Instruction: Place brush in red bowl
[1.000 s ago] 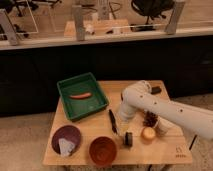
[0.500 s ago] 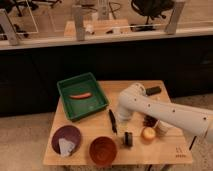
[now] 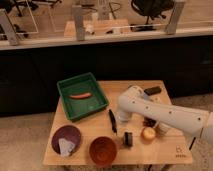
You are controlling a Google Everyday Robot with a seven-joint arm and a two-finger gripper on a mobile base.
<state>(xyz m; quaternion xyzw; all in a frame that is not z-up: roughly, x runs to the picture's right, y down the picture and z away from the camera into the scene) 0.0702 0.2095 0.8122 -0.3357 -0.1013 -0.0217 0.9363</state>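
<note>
The brush (image 3: 112,121) is a slender black stick lying on the wooden table (image 3: 170,152), just right of the green tray and above the red bowl. The red bowl (image 3: 103,150) stands empty near the table's front edge. My gripper (image 3: 121,118), at the end of the white arm, hangs low over the table just to the right of the brush, very near its upper half. I cannot tell whether it touches the brush.
A green tray (image 3: 70,85) holding an orange-red piece (image 3: 80,95) stands at the back left. A maroon plate (image 3: 67,134) with a white piece sits front left. A small dark block (image 3: 128,139), a round yellow-orange thing (image 3: 148,133) and a dark flat object (image 3: 152,91) lie to the right.
The white arm has shifted a little to the left and lowered, bringing the gripper closer to the brush. The brush and bowl have not moved.
</note>
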